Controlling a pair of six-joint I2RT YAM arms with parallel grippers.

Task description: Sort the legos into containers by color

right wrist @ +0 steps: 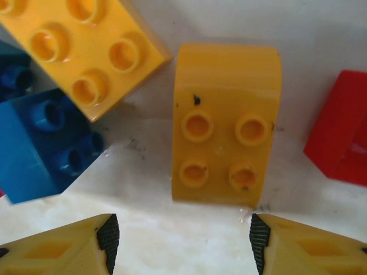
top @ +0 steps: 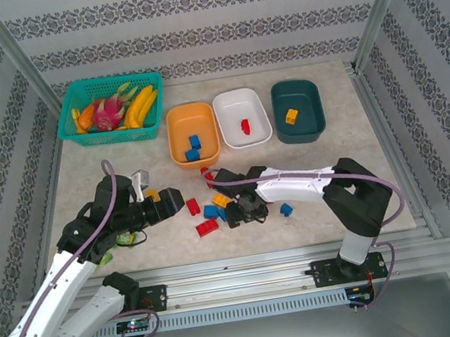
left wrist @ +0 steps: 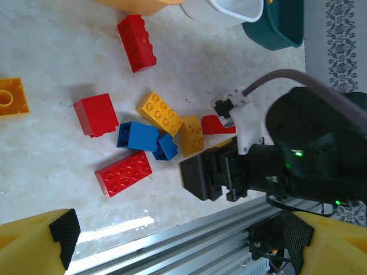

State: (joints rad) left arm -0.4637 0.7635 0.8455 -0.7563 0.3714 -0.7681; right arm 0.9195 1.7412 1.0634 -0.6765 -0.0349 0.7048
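Both sets of jaws apart, nothing held. Your right gripper (right wrist: 183, 238) hangs just over a small yellow studded plastic brick (right wrist: 226, 132) lying on the marbled desk (right wrist: 229, 23); left gripper (left wrist: 180, 235) hovers near the loose red, blue, yellow bricks (left wrist: 137, 136).

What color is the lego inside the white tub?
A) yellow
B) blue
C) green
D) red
D: the one red lego lies inside the white tub.
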